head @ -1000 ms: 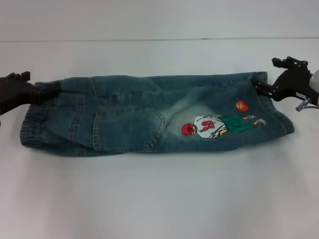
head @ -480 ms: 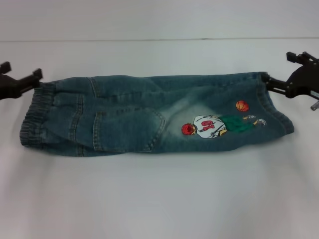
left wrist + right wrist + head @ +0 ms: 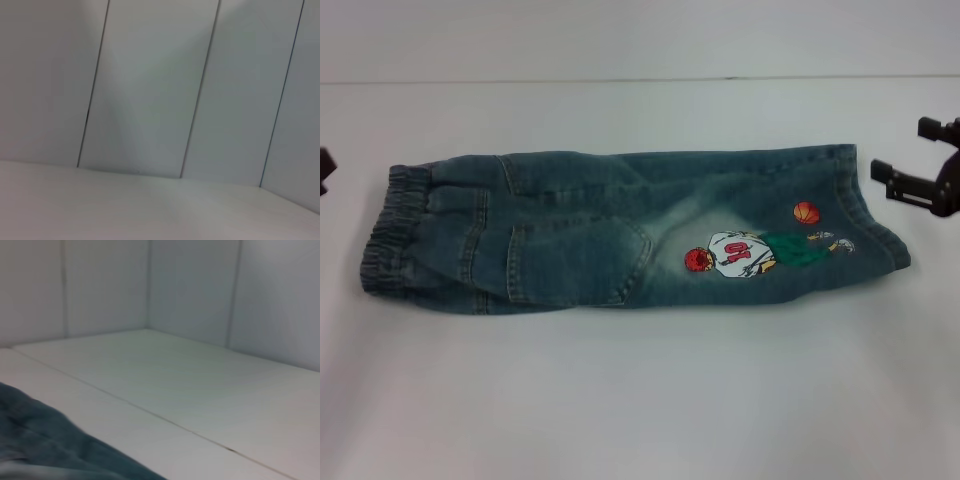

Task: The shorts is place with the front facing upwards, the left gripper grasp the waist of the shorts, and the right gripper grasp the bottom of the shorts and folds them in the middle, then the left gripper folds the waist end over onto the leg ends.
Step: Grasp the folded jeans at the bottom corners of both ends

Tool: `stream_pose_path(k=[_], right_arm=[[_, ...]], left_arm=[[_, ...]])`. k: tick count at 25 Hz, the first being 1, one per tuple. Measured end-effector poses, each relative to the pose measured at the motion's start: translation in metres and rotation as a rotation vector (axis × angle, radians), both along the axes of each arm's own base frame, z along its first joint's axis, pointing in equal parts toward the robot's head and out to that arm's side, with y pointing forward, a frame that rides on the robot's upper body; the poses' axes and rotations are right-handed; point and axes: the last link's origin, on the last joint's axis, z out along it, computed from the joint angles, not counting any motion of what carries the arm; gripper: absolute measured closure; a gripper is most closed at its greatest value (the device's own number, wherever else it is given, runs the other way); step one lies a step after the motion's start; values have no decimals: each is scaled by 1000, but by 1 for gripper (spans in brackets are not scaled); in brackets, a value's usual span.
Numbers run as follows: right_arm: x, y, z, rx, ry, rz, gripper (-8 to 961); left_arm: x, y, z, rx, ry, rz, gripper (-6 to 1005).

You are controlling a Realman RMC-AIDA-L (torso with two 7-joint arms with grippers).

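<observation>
the shorts [image 3: 620,235] lie flat on the white table [image 3: 640,400], folded along their length into one long band. the waist [image 3: 390,230] with its gathered elastic is at my left side, and the leg ends [image 3: 875,215] are at my right side. the cartoon basketball player print [image 3: 760,250] faces up, near the leg ends, and a back pocket [image 3: 575,262] shows nearer to the waist.

my right gripper [image 3: 898,170] is just beside the leg ends, not touching the cloth. its two fingers stand apart and there is nothing between them. my left gripper [image 3: 324,168] shows only as a small dark tip at the edge of the head view, near the waist but apart from it. i cannot tell how far it is open. in the right wrist view one corner of the shorts [image 3: 55,447] lies on the table.
</observation>
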Motion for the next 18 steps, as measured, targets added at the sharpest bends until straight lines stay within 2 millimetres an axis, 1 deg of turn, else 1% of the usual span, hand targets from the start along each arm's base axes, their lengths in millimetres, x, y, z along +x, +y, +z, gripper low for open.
stream_pose_path(k=[2,5,10,11,12,18], right_arm=[[-3,-8,0,-46,18,36,52],[-9,-19,-6,-149,28,91,51],[-19,-27,-17,-229,41,152,52],[-23,-29,-24,-243,50,167,52],[-23,-29,-24,-243,50,167,53],[-39,-30,-52,-291,46,223,56]], left_arm=[[-4,-11,0,-4,-10,0,90],[-9,-25,0,-1,-16,0,94],[-16,-46,-7,27,-32,-5,101],[-17,-49,-9,31,-28,-7,102],[-18,-52,-12,34,-24,-7,103],[-25,-63,-26,62,9,1,111]])
